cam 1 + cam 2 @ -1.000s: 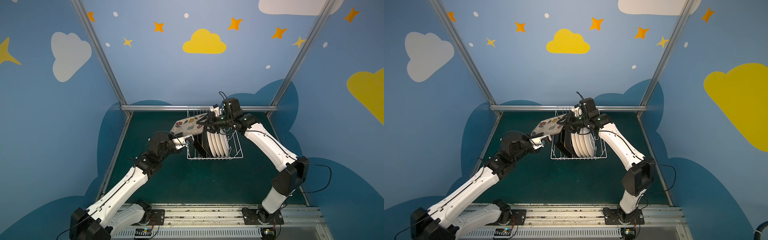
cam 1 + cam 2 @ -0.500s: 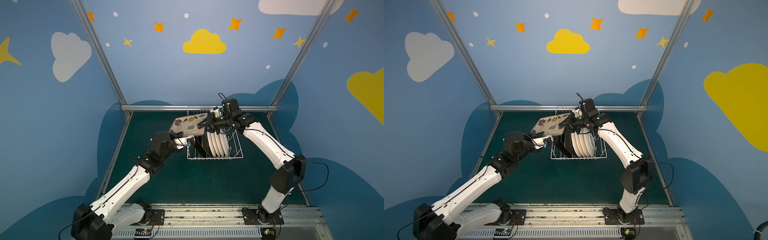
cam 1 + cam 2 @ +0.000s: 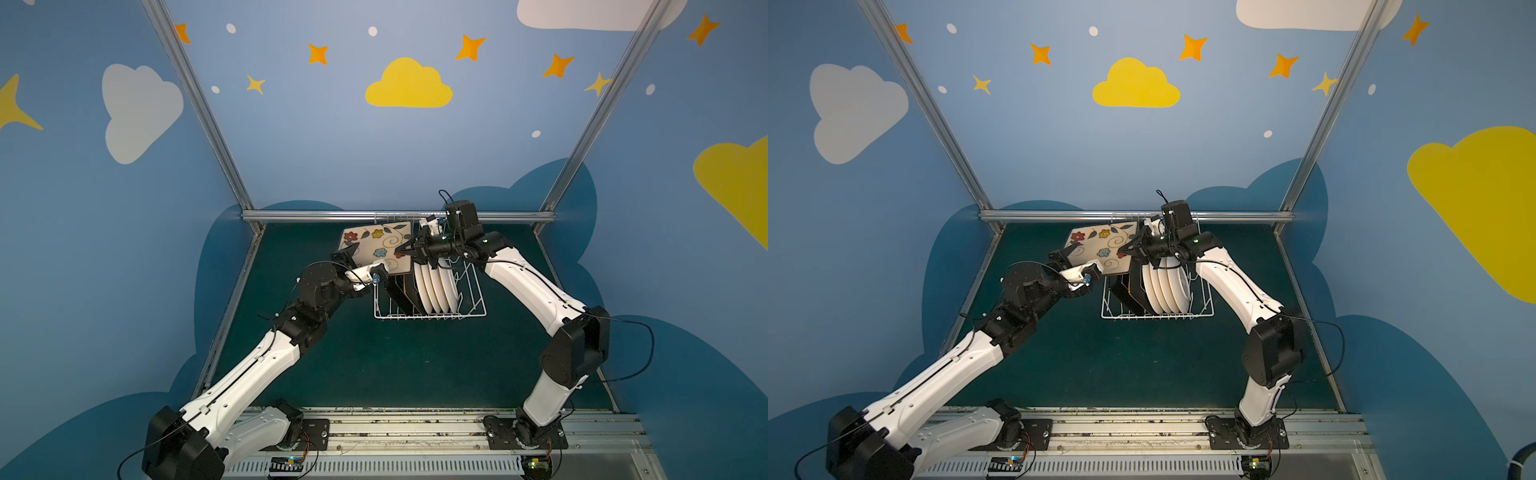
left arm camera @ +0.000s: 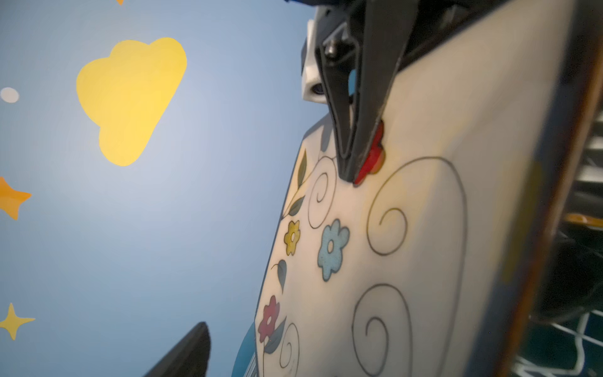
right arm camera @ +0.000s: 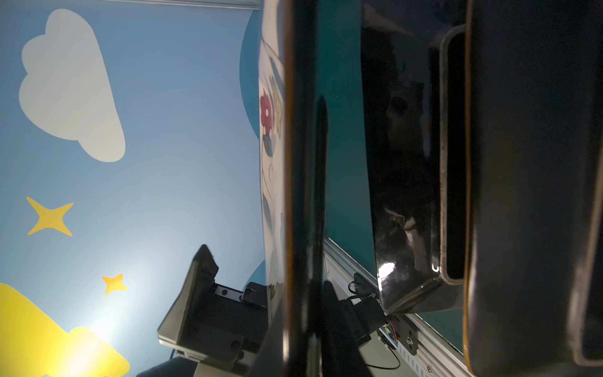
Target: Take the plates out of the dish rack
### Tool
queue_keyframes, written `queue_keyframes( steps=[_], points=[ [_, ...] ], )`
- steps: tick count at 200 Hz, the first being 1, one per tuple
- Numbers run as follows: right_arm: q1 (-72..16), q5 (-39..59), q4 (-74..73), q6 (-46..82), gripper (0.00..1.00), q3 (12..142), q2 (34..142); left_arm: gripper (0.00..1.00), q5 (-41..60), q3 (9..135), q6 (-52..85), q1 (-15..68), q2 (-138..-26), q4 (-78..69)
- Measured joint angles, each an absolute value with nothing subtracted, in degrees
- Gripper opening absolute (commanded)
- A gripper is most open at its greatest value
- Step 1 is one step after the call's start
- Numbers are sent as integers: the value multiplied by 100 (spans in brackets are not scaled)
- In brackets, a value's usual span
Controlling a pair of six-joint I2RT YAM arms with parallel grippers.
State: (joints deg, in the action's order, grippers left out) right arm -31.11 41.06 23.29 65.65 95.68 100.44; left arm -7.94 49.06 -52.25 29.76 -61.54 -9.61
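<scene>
The right gripper pinches the right edge of the flowered square plate, which hangs tilted, face up, above the far left corner of the dish rack; the left gripper gapes unclenched at the plate's left edge; the other plates stand upright in the rack.

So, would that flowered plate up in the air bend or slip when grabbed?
Probably stiff: the flowered plate juts out flat, pinched only at one edge by the right end effector. Its glazed-looking surface seems slippery. It is likely breakable if dropped.
</scene>
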Motion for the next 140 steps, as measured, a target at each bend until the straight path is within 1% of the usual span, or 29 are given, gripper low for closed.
queue_keyframes(
  steps=[101, 140],
  points=[
    [-2650, 3817, 1625, 6665, 0, 9039, 9950, 100, -762, 4901, -4576, 2976, -5299, -375],
    [-2541, 3660, 1459, 6576, 0, 8956, 9885, 100, -775, 4921, -3970, 2921, -4995, 8]
  ],
)
